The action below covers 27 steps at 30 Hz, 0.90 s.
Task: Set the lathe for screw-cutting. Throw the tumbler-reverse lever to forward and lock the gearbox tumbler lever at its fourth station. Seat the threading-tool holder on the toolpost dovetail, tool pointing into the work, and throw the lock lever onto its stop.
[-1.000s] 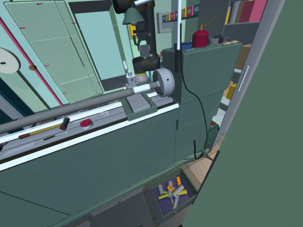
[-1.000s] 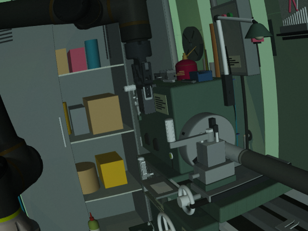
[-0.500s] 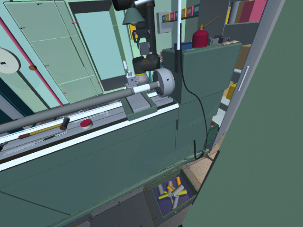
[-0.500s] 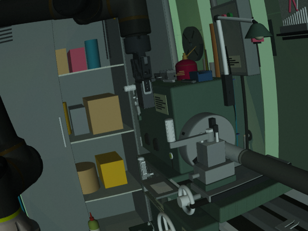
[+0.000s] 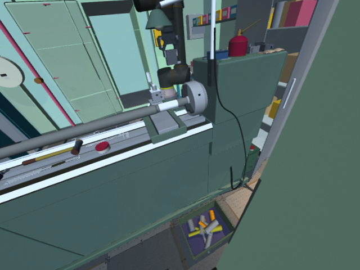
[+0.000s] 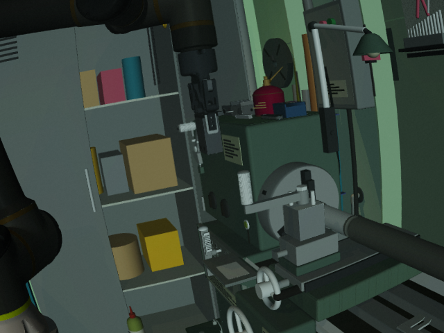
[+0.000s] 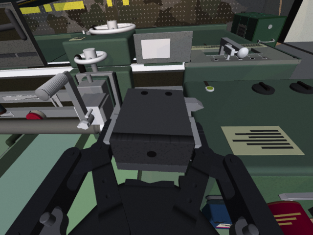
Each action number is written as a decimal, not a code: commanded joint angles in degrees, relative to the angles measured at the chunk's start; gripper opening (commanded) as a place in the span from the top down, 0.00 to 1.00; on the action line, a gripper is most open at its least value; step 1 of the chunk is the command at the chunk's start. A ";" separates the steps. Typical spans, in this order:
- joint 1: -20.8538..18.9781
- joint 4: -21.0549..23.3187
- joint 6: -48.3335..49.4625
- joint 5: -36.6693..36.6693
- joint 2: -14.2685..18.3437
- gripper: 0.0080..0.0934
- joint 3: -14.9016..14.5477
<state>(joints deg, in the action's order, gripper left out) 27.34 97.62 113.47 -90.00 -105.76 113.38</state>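
Note:
At the headstock end of the lathe, the dark grey threading-tool holder (image 7: 153, 129) hangs in my closed gripper (image 7: 151, 151), in the air in front of the green headstock (image 6: 279, 168) near its top edge. A pale tool tip (image 7: 196, 104) sticks out of the holder's right side in the wrist camera. Below and to the left stands the grey toolpost (image 6: 305, 220) on the carriage, its lock lever (image 6: 267, 202) with a knurled handle (image 6: 244, 186) reaching left. The gearbox tumbler lever (image 7: 233, 51) with its white knob sits over a row of stations. The tumbler-reverse lever I cannot pick out.
The headstock face with its label plate (image 7: 261, 140) and two black knobs (image 7: 263, 88) lies close beside the holder. A red oil can (image 6: 268, 98) and blue box (image 6: 289, 109) sit on top. The long grey workpiece bar (image 5: 87, 128) runs from the chuck (image 5: 195, 97). Shelves (image 6: 143, 168) stand behind.

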 commanded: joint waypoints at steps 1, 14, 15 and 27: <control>0.00 0.13 0.00 0.00 -0.09 1.00 -0.28; 1.61 0.35 1.59 -0.01 0.71 1.00 -0.85; 1.88 0.39 1.86 -0.01 0.85 1.00 -0.95; 2.96 0.54 2.97 0.01 1.43 1.00 -1.39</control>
<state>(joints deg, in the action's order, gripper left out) 30.32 98.04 116.44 -89.99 -104.22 112.27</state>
